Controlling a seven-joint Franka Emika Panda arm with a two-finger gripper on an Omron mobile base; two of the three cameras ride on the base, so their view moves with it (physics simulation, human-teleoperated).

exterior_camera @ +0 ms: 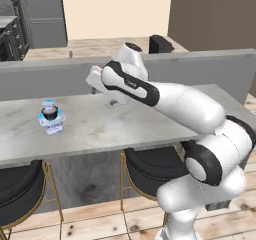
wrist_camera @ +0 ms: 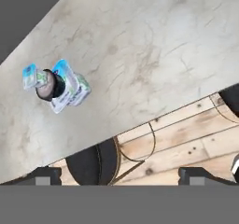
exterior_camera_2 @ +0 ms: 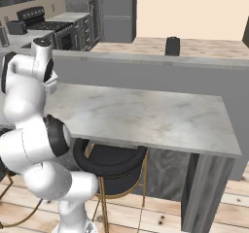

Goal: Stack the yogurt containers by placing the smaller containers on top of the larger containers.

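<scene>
- Stools (exterior_camera: pixel 150 171) with dark seats and gold legs stand under the counter's near edge, low in the left base frame.
- Gripper (wrist_camera: pixel 119 175): in the hand view the two dark fingertips (wrist_camera: pixel 43 175) sit far apart at the bottom corners, spread wide, with nothing between them.
- Counter (exterior_camera: pixel 125 124): a marble slab crossing the middle of the frame, with a grey wall behind it.
- Stack, at the left of the left base frame: the pale-blue-and-white tub (exterior_camera: pixel 53 123) stands on the counter, the dark cup (exterior_camera: pixel 49 113) sits on top of it, and the tiny pale-blue pack (exterior_camera: pixel 48 103) on top of the cup. In the hand view the same pile sits at mid-left.
- Judgement: all three appear already stacked, so the task looks done or nearly so.
- Risk: the tower is narrow and tall. A sweep of the arm toward the left, or a base jolt shaking the counter, could topple it. The top pack looks the least secure.
</scene>
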